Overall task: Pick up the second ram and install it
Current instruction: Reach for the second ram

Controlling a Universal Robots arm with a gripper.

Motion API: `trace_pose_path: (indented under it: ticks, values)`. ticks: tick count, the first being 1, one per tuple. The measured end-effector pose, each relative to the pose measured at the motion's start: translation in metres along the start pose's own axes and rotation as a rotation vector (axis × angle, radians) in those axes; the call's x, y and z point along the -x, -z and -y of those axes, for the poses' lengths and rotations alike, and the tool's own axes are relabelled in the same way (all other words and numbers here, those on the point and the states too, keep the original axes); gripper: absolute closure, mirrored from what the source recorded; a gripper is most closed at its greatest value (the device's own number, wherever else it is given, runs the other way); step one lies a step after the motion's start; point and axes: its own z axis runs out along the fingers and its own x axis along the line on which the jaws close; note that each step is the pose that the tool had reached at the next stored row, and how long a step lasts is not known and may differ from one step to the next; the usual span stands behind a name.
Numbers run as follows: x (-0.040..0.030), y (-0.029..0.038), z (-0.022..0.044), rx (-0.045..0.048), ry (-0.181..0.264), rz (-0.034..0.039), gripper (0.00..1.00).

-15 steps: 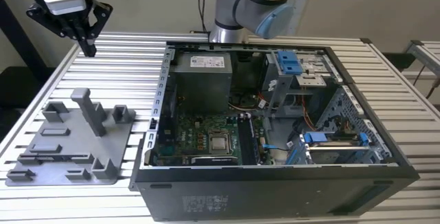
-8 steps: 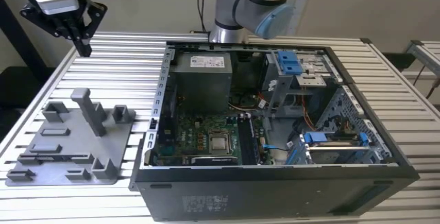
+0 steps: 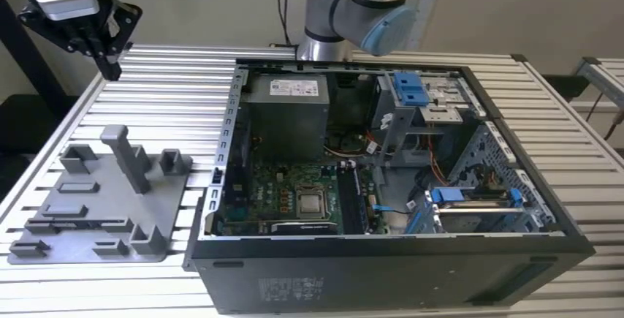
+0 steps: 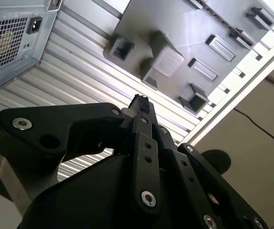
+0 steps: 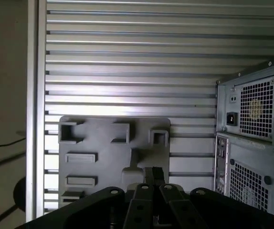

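- Gripper [image 3: 110,69]: hangs high over the table [image 3: 175,77] at the exterior view's far left, beyond the tray [image 3: 107,201] and well apart from the case [image 3: 390,252]. In both wrist views the fingertips [image 4: 142,106] lie pressed together, and we see nothing between them.
- Ram [image 3: 351,195]: we take it to be the dark narrow strip standing on edge in the tray's holders. It sits in the front part of the tray, to the exterior view's left of the case.
- Weight, by our judgement: very light, so little grip force is needed.
- Stiffness: a thin rigid board that will not give, though twisting or bending could crack it.
- Surface: smooth flat faces broken by raised chips, so it is fairly slippery if pinched on an edge alone.
- Fragility: high, since the chips, the label face and the contact edge should not be squeezed or scraped.
- Where to hold: we would grip across the two flat faces near the middle of the upper long edge. That keeps the fingers off the contact edge and the stick upright and square to its slot.
- Tray: grey, with upright posts and shallow holders, lying flat on the table beside the case.
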Motion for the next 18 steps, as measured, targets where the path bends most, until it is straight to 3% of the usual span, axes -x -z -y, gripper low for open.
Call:
trace_pose_path:
  ticks: [18]
  values:
    - [-0.0242,0.0005,-0.0001,0.0,0.0,0.0003,0.89]
